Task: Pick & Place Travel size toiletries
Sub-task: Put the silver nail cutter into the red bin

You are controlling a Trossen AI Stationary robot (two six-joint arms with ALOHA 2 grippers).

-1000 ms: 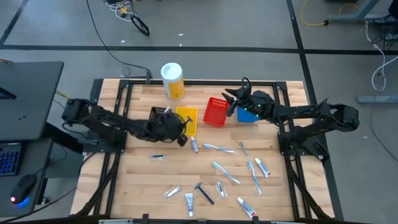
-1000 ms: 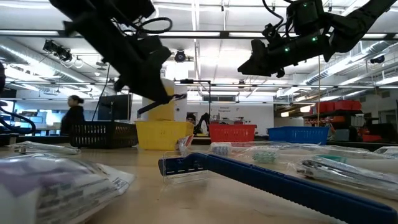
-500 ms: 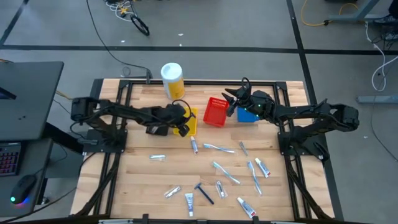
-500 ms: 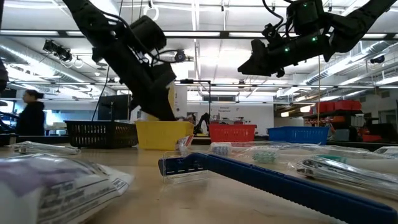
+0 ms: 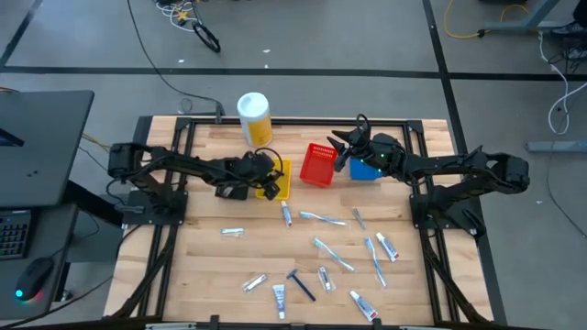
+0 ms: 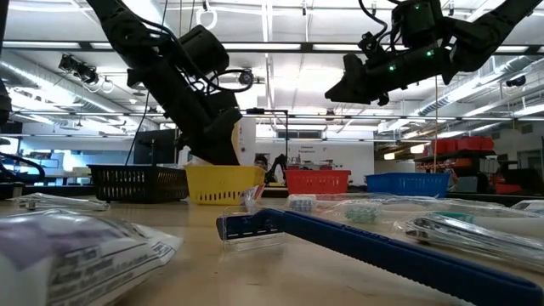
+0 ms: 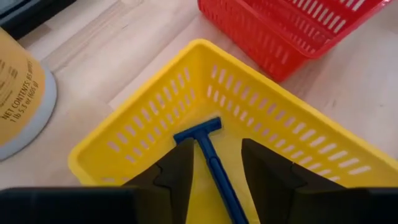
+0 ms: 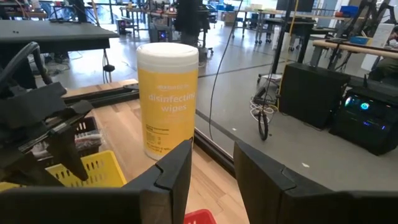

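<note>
Left gripper [image 7: 213, 163] open over blue razor [image 7: 214, 167] in yellow basket [image 7: 155, 112], right gripper [image 8: 212, 165] open.

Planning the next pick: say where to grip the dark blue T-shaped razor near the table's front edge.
Take the dark blue T-shaped razor mid-handle, from straight above, fingers across it: it lies flat, and the handle is straight and narrow, unlike the wide head.

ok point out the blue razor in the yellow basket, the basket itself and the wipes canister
blue razor [image 7: 211, 163], left wrist view, on its handle
yellow basket [image 7: 292, 124], left wrist view, on its slotted wall
wipes canister [image 8: 166, 99], right wrist view, on its label
</note>
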